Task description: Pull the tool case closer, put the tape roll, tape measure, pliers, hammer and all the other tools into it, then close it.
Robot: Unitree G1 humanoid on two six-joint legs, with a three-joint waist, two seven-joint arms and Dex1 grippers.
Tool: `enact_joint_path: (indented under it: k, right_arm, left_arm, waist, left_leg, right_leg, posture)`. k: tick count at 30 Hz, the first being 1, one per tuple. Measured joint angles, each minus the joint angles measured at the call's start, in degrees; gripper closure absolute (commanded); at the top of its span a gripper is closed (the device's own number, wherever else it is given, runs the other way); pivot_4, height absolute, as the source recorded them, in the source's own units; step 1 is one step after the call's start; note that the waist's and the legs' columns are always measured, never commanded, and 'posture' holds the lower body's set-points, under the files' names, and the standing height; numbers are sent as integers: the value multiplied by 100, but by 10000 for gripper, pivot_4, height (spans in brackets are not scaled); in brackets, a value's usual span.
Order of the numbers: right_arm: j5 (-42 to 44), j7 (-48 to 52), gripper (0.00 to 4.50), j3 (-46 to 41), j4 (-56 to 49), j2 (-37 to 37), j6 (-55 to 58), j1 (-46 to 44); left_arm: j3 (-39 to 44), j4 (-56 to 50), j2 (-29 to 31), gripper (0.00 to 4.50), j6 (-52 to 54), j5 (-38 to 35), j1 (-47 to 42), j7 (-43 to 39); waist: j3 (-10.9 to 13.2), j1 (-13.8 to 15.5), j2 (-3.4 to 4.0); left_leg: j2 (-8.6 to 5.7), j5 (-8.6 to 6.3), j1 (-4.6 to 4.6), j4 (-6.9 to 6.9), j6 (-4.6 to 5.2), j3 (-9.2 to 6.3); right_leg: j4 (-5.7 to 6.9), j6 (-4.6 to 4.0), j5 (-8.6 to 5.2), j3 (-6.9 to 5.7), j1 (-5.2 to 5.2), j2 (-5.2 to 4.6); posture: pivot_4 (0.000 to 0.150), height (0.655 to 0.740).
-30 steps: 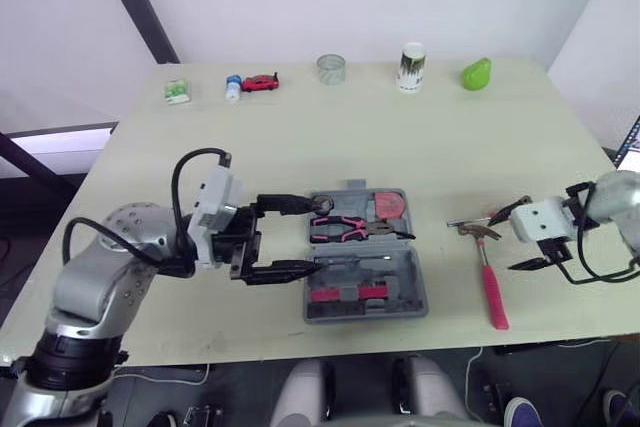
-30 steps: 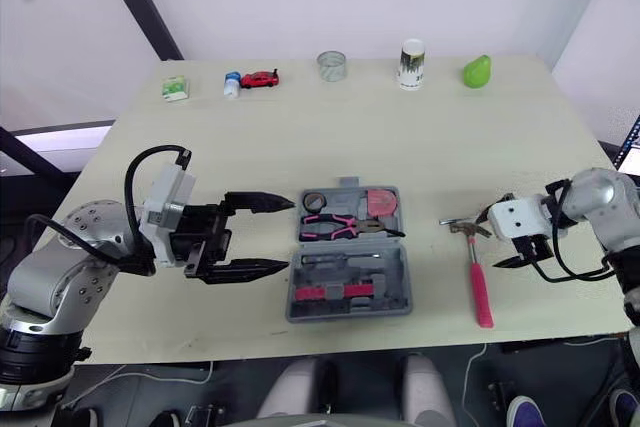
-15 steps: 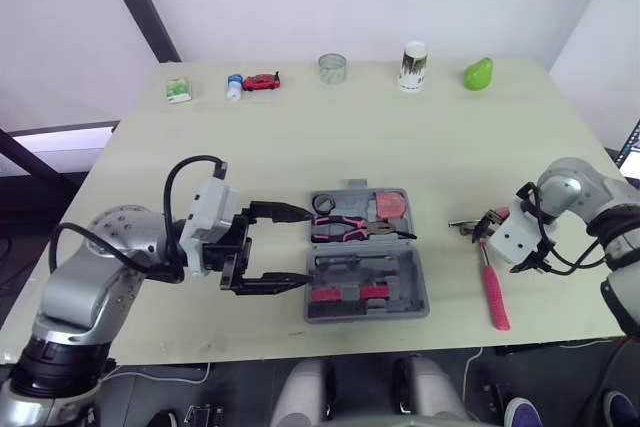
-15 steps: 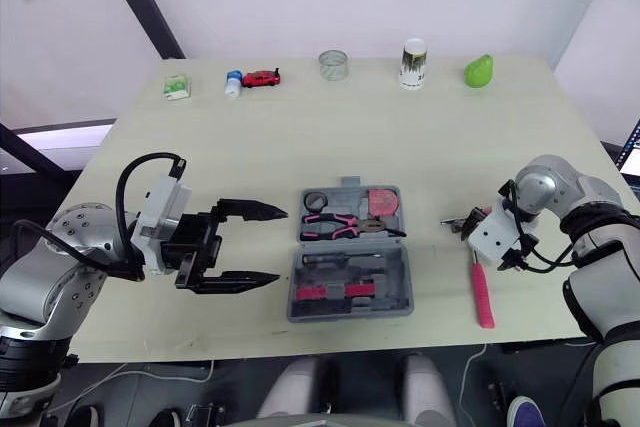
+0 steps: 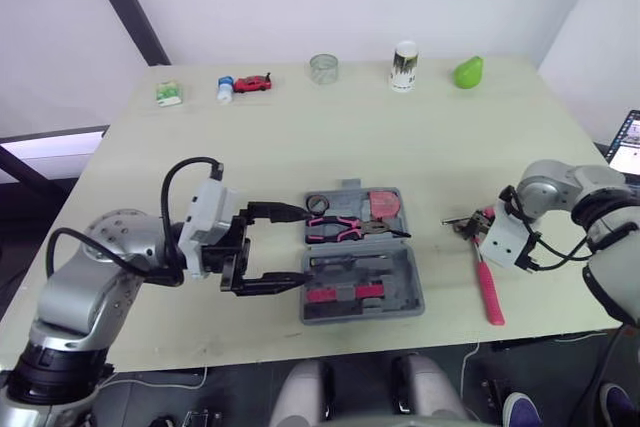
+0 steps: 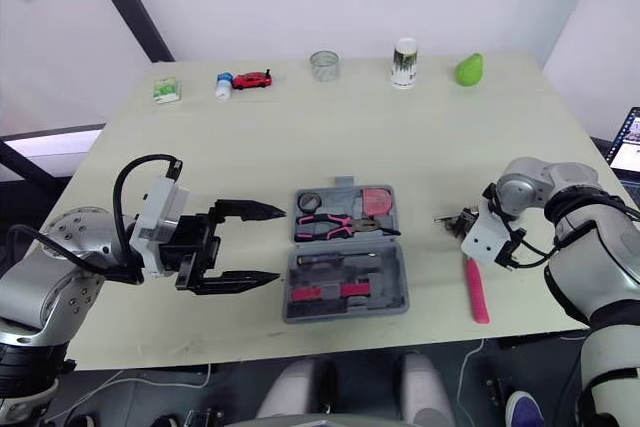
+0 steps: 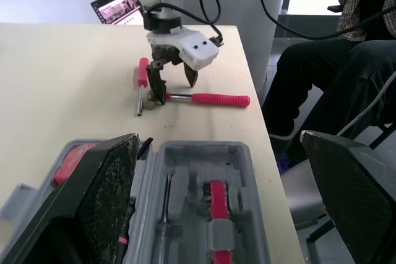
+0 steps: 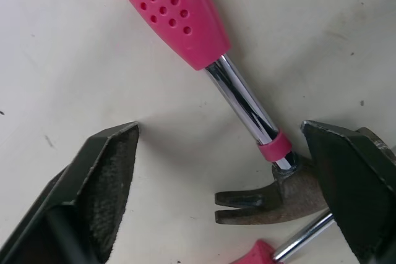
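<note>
Straddling hammer (image 8: pixel 241 100) shaft, right jaws spread, head partly hidden

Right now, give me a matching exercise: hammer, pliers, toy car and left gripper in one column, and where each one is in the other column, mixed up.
Column one:
1. hammer
2. pliers
3. toy car
4. left gripper

Column two:
A. at the far edge of the table
B. lying in the case
C. open, just left of the case
D. on the table, right of the case

Pairs: 1-D, 2-B, 3-A, 4-C.
</note>
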Motion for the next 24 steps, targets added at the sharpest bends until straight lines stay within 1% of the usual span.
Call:
enact_joint_path:
  k: [2,5,6,7,11,15,18,19,20,21,22,23,24]
  right_arm:
    - [-97,-131,24139,42,24,16,-4,-34]
    - [-221,-323,37470,91,92,18,-8,-69]
    - [-243,-344,40381,100,99,30,-44,-98]
    - [-243,-346,44218,99,102,39,-45,-98]
    - [-172,-233,44646,66,205,67,-107,-108]
    - [350,495,44646,-114,326,58,-448,-36]
    - [566,733,44646,-211,334,39,-533,8]
    - [1933,2137,44646,-1061,162,-202,186,357]
    - [2246,2386,44646,-1240,75,-273,553,437]
    - [2773,2758,44646,-1456,-402,-464,1292,712]
    - [3465,3045,44646,-1722,-1068,-724,2312,1106]
    - [3680,3137,44646,-1825,-1393,-825,2755,1274]
    - [3946,3207,44646,-2024,-2014,-986,3464,1609]
  left_arm:
    - [13,-66,-1,0,7,-53,31,47]
    - [21,-142,0,0,10,-58,86,109]
    - [20,-158,-1,0,10,-59,88,123]
    - [21,-162,-2,0,10,-59,87,127]
    - [21,-167,-35,0,16,-71,87,193]
    - [20,-167,-76,0,20,-122,50,210]
    - [20,-167,-95,0,24,-168,33,216]
    - [9,-166,-126,0,61,-192,5,223]
    - [2,-166,-131,0,65,-192,1,222]
    - [-19,-168,-144,0,66,-193,-30,221]
    - [-15,-164,-161,0,66,-203,-19,218]
    - [-29,-161,-165,0,71,-202,-25,217]
    - [-39,-159,-173,0,74,-212,-41,215]
  waist:
    - [-1,-3,-1]
    - [-2,-1,-4]
    - [-2,-1,-4]
    - [-2,-2,-4]
    - [-3,0,-4]
    - [4,7,2]
    - [7,7,5]
    - [12,32,7]
    - [13,34,8]
    - [14,50,10]
    - [14,86,11]
    - [14,92,11]
    - [14,114,11]
  left_leg:
    - [0,0,2,1,0,-1]
    - [0,0,5,3,0,-1]
    - [0,0,6,3,0,-1]
    - [0,0,8,3,0,0]
    - [0,0,7,3,0,-1]
    - [1,0,3,2,0,-2]
    - [2,0,3,2,0,-1]
    - [3,0,-2,3,1,-6]
    - [3,0,-3,4,1,-5]
    - [3,0,-4,4,1,-7]
    - [3,-1,-9,6,2,-11]
    - [3,-1,-9,7,2,-10]
    - [3,-2,-9,6,3,-11]
  right_leg:
    - [1,0,0,0,2,0]
    - [0,0,0,0,7,0]
    - [0,0,0,0,7,0]
    - [1,0,1,0,8,0]
    - [1,-1,0,0,8,0]
    - [0,0,1,-2,6,-3]
    - [1,0,1,-1,6,-6]
    - [-2,2,2,-6,8,-13]
    - [0,2,2,-6,7,-17]
    - [-2,2,2,-7,7,-19]
    - [-1,2,2,-12,8,-23]
    - [-1,2,2,-11,7,-24]
    - [-1,2,2,-13,6,-23]
  posture:
    - [1500,7400]
    - [1500,7400]
    - [1500,7400]
    - [1500,7400]
    - [1500,7400]
    - [1500,7400]
    - [1500,7400]
    - [1500,7400]
    - [1500,7400]
    - [1500,7400]
    - [1500,7400]
    - [1500,7400]
    - [1500,7400]
